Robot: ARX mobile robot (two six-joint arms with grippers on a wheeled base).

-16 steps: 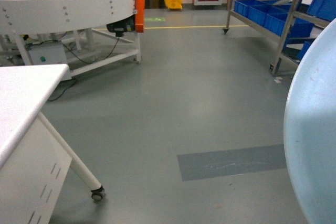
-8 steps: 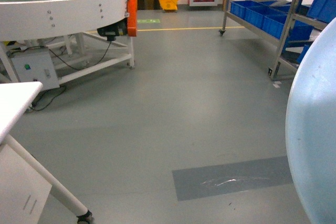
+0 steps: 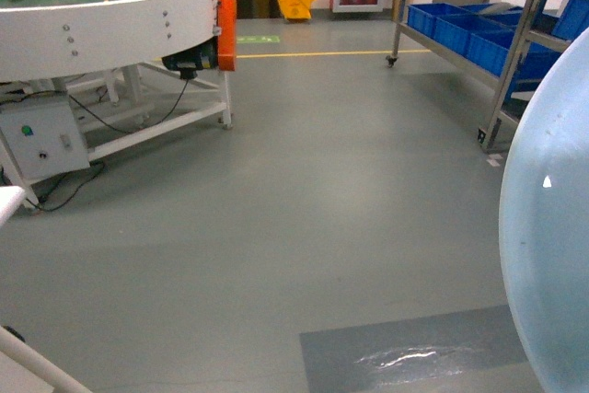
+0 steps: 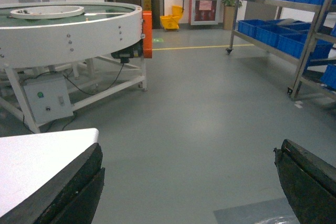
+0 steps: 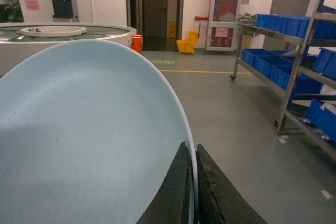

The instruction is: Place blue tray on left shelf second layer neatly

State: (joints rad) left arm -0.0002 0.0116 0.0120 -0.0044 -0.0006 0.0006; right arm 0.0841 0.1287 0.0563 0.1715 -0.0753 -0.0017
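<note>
The blue tray (image 5: 84, 140) is held on edge, its rim clamped between the fingers of the right gripper (image 5: 194, 192), above the floor (image 3: 322, 181). The left gripper (image 4: 189, 182) is seen spread wide, holding nothing. The right shelf stands well apart.

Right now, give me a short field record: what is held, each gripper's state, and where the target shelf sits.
held item: blue tray, rim pinched by right gripper
right gripper: shut on tray
left gripper: open, holding nothing
shelf: steel rack with blue crates, ahead on the right across the floor
tray placement: not yet done
other: round white conveyor table on the left, yellow mop bucket far back
</note>
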